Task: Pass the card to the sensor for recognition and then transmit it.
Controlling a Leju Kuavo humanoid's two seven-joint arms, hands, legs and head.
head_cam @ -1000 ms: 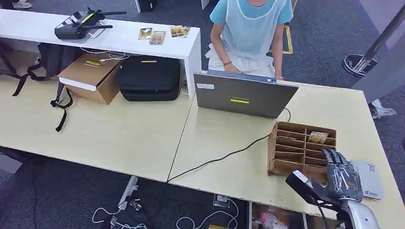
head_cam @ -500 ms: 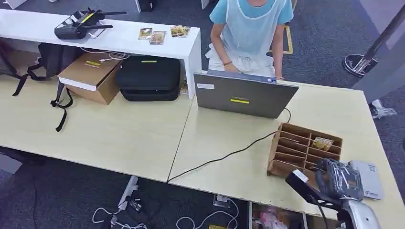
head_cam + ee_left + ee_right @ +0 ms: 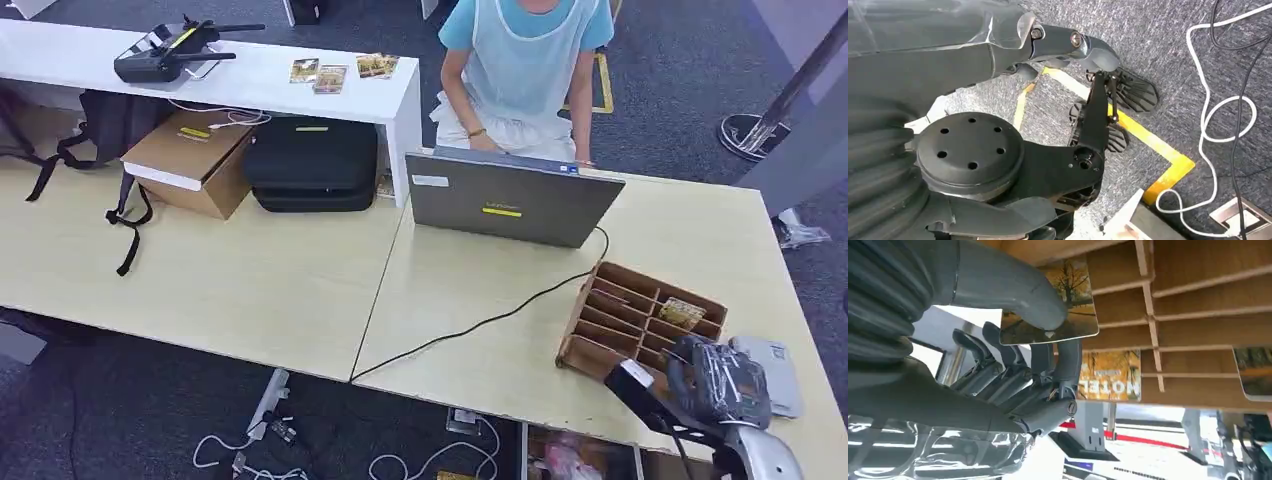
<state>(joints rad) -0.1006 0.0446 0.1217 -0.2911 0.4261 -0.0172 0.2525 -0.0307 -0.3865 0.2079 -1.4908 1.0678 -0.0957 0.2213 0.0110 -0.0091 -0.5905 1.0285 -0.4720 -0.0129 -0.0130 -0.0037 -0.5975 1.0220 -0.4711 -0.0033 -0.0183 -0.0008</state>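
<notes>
- Wooden card rack (image 3: 640, 318) near the table's right edge; my right robot hand (image 3: 722, 382) pinches a card (image 3: 1050, 310) between thumb and fingers at a slot.
- Step: card pickup.
- Next: lift clear, carry to grey sensor (image 3: 771, 372) beside the rack.
- Left robot hand (image 3: 998, 55): empty, idle over the floor.

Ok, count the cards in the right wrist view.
3. A pinched card in the right hand, by the wooden rack; a HOTEL card in one slot; a third card in another, cut off. Others may be hidden.
</notes>
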